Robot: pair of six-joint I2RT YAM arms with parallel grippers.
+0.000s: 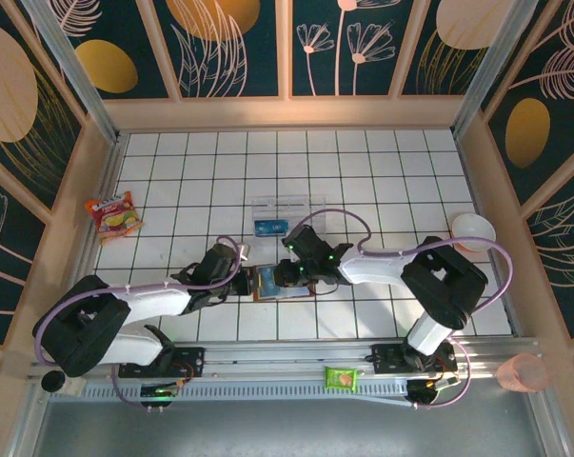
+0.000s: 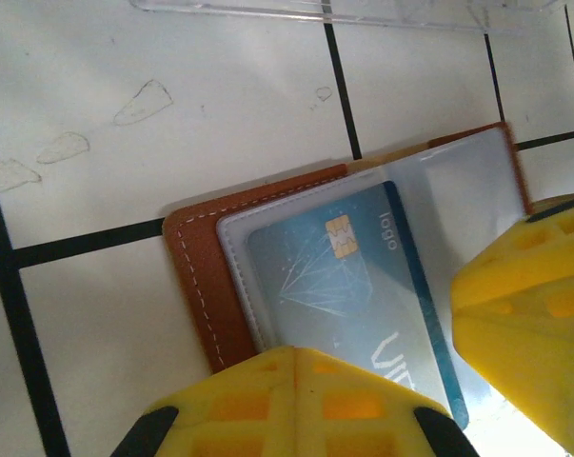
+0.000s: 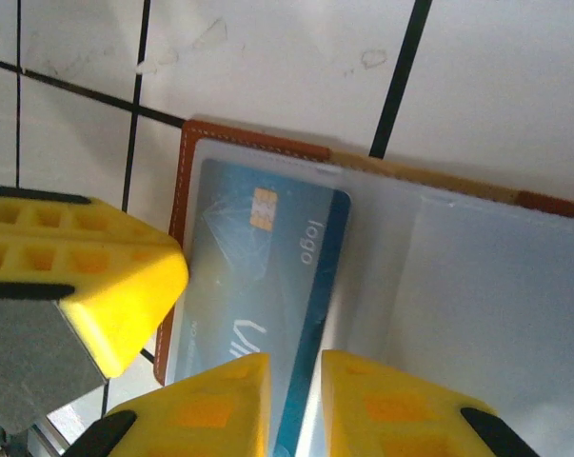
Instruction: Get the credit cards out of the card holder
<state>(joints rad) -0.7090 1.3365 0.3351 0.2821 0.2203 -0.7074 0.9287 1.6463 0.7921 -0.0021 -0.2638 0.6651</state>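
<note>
Printed on card [image 2: 344,286]: "logo", in pale letters beside the chip [image 2: 339,235]. Farther along, pale script beginning "Vi", remainder hidden. Same "logo" legible in right wrist view. Print on red packet [image 1: 115,213] and green packet [image 1: 343,378] too small to read.

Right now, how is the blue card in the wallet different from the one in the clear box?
The wallet card sits under a see-through sleeve in the open card holder; the box card lies in the clear box. The wallet card lies nearer the robot; the box card farther back. Both are blue.
</note>
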